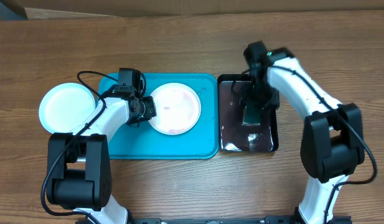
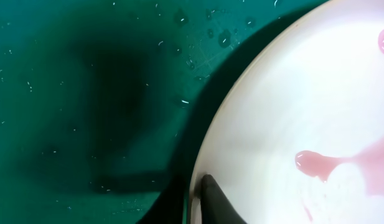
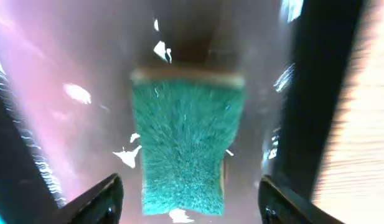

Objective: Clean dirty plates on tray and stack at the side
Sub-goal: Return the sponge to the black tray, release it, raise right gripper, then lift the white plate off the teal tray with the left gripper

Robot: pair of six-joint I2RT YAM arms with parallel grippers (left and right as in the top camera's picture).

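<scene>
A white plate (image 1: 173,108) smeared with pink liquid (image 2: 322,163) lies on the turquoise tray (image 1: 117,140). My left gripper (image 1: 145,107) is at its left rim. In the left wrist view one dark finger (image 2: 210,193) presses on the plate's rim (image 2: 254,124); the other finger shows just outside it. A pale plate (image 1: 67,107) sits on the table left of the tray. The yellow-green rimmed plate is out of view. My right gripper (image 1: 254,109) hangs open over a green sponge (image 3: 187,140), its fingertips (image 3: 188,199) wide on either side.
The sponge lies in a wet glossy black tray (image 1: 228,134) just right of the turquoise tray. The black tray's wall (image 3: 316,93) and the wood table (image 3: 366,124) show at the right of the right wrist view.
</scene>
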